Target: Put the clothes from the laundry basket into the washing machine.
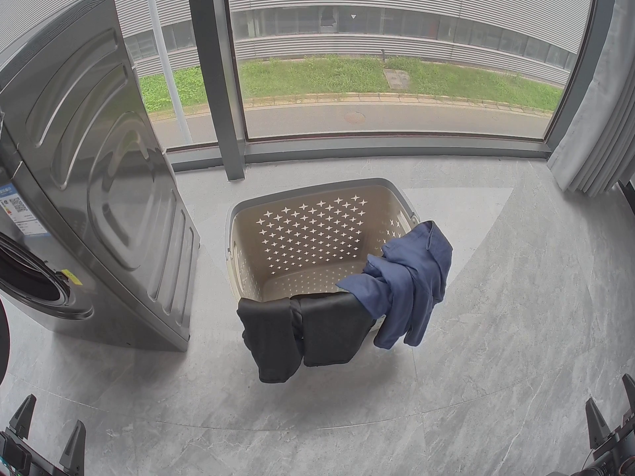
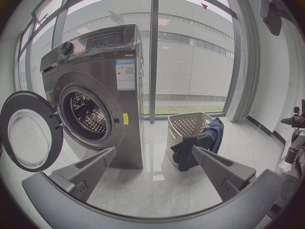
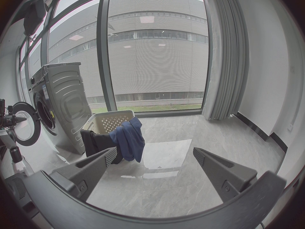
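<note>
Clothes, a limp black garment [image 1: 311, 328] and soft blue shirt [image 1: 410, 279], drape over the near rim of the beige perforated plastic laundry basket [image 1: 311, 233], likely light, best pinched at a hanging fold; left gripper [image 2: 153, 150] and right gripper [image 3: 154, 150] gape wide, empty, well short of it.

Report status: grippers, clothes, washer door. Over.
Both open, empty: left gripper, right gripper. Draped over basket rim: black garment, blue garment. Open: washer door. Between basket and washer: bare floor.

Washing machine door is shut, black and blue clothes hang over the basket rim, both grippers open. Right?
No: the washing machine door is open, as the left wrist view shows. The black garment and blue garment do hang over the laundry basket rim, and the left gripper and right gripper are open.
</note>
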